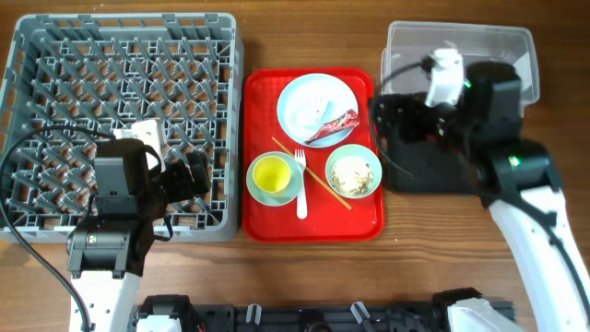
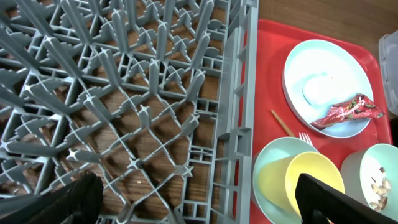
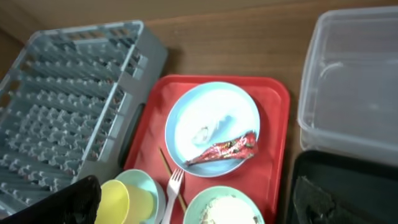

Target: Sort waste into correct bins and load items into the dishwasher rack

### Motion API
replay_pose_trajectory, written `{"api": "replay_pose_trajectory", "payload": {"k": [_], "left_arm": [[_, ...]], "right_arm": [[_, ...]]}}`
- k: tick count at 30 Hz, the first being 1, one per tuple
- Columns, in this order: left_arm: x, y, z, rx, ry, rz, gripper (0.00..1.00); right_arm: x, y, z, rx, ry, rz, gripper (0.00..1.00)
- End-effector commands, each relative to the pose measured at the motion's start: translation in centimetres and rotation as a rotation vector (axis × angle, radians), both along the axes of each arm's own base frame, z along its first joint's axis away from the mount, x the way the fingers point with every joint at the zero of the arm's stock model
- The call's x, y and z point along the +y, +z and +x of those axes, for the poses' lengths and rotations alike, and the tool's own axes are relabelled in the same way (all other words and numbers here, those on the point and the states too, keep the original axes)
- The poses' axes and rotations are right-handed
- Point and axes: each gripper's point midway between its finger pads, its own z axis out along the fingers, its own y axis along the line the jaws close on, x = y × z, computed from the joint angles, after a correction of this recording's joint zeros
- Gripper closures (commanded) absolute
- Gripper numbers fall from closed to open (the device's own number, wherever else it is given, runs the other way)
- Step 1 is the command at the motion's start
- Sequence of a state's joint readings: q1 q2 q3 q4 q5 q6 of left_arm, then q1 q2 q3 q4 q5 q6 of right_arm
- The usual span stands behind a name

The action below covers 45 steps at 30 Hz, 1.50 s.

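The grey dishwasher rack (image 1: 120,111) is at the left. On the red tray (image 1: 313,221), the pale blue plate (image 1: 318,97) holds the red wrapper (image 1: 334,126) and white tissue (image 1: 309,111). The yellow cup (image 1: 272,175) stands in the light blue bowl (image 1: 288,192). The mint-green bowl (image 1: 355,172) holds food scraps. The white fork (image 1: 300,180) lies between the bowls. The clear tub (image 1: 461,46) and black tray (image 1: 424,171) are at the right. My left gripper (image 1: 195,175) is open and empty over the rack's front right edge (image 2: 199,205). My right gripper (image 1: 392,115) is open and empty over the black tray's left side (image 3: 193,205).
A thin wooden stick (image 1: 309,171) lies slantwise on the red tray beside the fork. Bare wooden table (image 1: 304,37) shows behind the tray and along the front edge. Black cables (image 1: 28,157) loop over the rack's left side.
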<state>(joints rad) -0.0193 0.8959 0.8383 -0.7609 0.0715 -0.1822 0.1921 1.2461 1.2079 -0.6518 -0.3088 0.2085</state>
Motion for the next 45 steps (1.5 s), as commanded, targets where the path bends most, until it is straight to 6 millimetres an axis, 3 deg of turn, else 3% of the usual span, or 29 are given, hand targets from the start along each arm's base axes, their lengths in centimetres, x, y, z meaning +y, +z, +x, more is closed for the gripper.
{"api": "replay_pose_trajectory", "payload": {"k": [1, 5, 8, 11, 14, 18, 20, 23, 24, 28, 29, 31, 33, 35, 37, 39, 43, 45], "left_arm": [[0.3, 1.0, 0.2, -0.025, 0.019, 0.001, 0.0], [0.3, 1.0, 0.2, -0.025, 0.019, 0.001, 0.0], [0.3, 0.9, 0.2, -0.025, 0.019, 0.001, 0.0], [0.3, 0.9, 0.2, -0.025, 0.019, 0.001, 0.0], [0.3, 0.9, 0.2, -0.024, 0.019, 0.001, 0.0], [0.3, 0.9, 0.2, -0.024, 0.019, 0.001, 0.0], [0.3, 0.9, 0.2, -0.024, 0.019, 0.0, 0.0], [0.3, 0.9, 0.2, -0.024, 0.019, 0.001, 0.0], [0.3, 0.9, 0.2, -0.024, 0.019, 0.0, 0.0], [0.3, 0.9, 0.2, -0.02, 0.019, 0.001, 0.0], [0.3, 0.9, 0.2, -0.02, 0.019, 0.001, 0.0], [0.3, 0.9, 0.2, -0.02, 0.019, 0.001, 0.0], [0.3, 0.9, 0.2, -0.02, 0.019, 0.001, 0.0], [0.3, 0.9, 0.2, -0.02, 0.019, 0.001, 0.0], [0.3, 0.9, 0.2, -0.02, 0.019, 0.001, 0.0], [0.3, 0.9, 0.2, -0.02, 0.019, 0.001, 0.0], [0.3, 0.9, 0.2, -0.021, 0.019, 0.001, 0.0], [0.3, 0.9, 0.2, -0.021, 0.019, 0.001, 0.0]], "right_arm": [[2.7, 1.6, 3.2, -0.016, -0.006, -0.074, 0.0], [5.8, -0.2, 6.2, 0.02, -0.011, -0.129, 0.0], [8.3, -4.9, 8.6, 0.086, -0.059, -0.164, 0.02], [9.4, -11.8, 9.8, 0.252, -0.161, -0.125, 0.09], [10.8, -16.6, 10.2, 0.324, -0.161, -0.14, 0.11], [10.8, -21.2, 9.7, 0.437, -0.239, -0.139, 0.16], [11.2, -23.1, 9.2, 0.495, -0.252, -0.116, 0.24], [12.0, -24.7, 8.7, 0.528, -0.229, -0.117, 0.44], [12.1, -24.9, 8.6, 0.531, -0.226, -0.121, 0.55], [11.9, -23.7, 8.9, 0.512, -0.225, -0.112, 0.85], [11.6, -23.0, 9.1, 0.502, -0.23, -0.105, 0.89], [10.6, -20.0, 9.9, 0.445, -0.238, -0.081, 0.95], [8.4, -15.6, 11.1, 0.351, -0.262, -0.064, 0.96], [5.4, -11.7, 11.9, 0.267, -0.322, -0.065, 0.96], [0.8, -7.7, 12.2, 0.186, -0.441, -0.076, 0.96], [-3.7, -5.5, 12.1, 0.146, -0.555, -0.096, 0.87], [-8.7, -5.9, 12.4, 0.166, -0.665, -0.107, 0.68], [-9.8, -5.8, 12.9, 0.161, -0.676, -0.074, 0.29]]}}
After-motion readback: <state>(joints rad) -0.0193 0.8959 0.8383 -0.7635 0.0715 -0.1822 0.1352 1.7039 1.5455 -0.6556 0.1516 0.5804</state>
